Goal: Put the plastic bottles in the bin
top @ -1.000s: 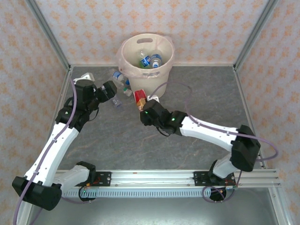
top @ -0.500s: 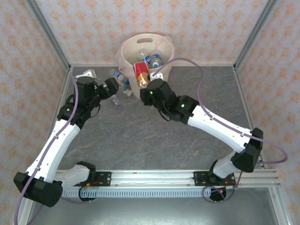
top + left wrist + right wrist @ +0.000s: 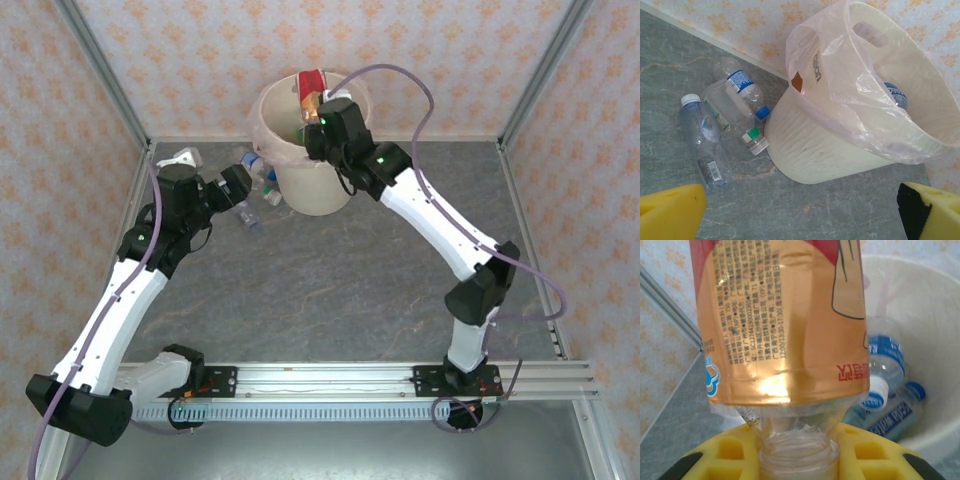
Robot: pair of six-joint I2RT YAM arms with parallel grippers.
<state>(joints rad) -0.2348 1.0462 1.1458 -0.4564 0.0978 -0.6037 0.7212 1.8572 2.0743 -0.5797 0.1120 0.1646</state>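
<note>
Grips a red-labelled bottle (image 3: 785, 325) by the neck in the clenched right gripper (image 3: 795, 450), above the bin (image 3: 300, 185) at 12 o'clock of the bench (image 3: 300, 290). Holds the left gripper (image 3: 800, 210) released at 10 o'clock, facing three clear bottles (image 3: 705, 140) lying just beside the bin's wall.

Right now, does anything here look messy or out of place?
Yes. The bin has its clear liner hanging loose and crumpled over the rim. Three bottles lie on the table beside the bin, and the red-labelled bottle in the right fingers looks capless.
</note>
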